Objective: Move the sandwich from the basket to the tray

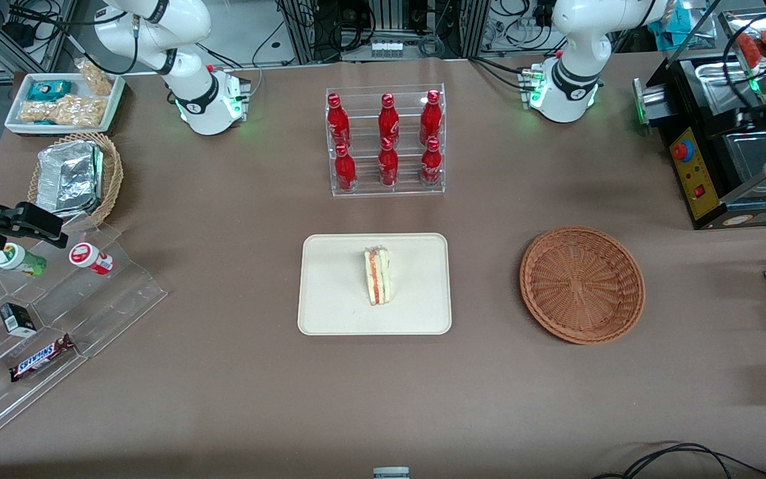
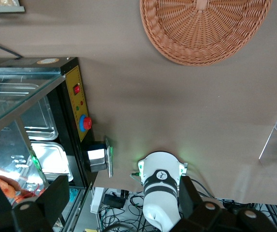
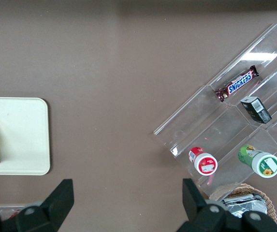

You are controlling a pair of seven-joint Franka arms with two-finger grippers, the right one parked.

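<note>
On the tray (image 1: pixel 336 293), the sandwich (image 1: pixel 378 275) stands on edge with its filling layers showing.
The basket (image 1: pixel 582 285) sits on the brown worktop (image 1: pixel 223 372) beside the tray, toward the working arm's end, with nothing in it. The end effector (image 2: pixel 121 205) is raised high near the arm's base (image 2: pixel 161 176), above the worktop by the black machine (image 2: pixel 70 104); its fingers (image 2: pixel 56 195) spread wide apart and seem to hold nothing. A rack of red bottles (image 1: pixel 387 141) stands farther from the front camera than the tray.
</note>
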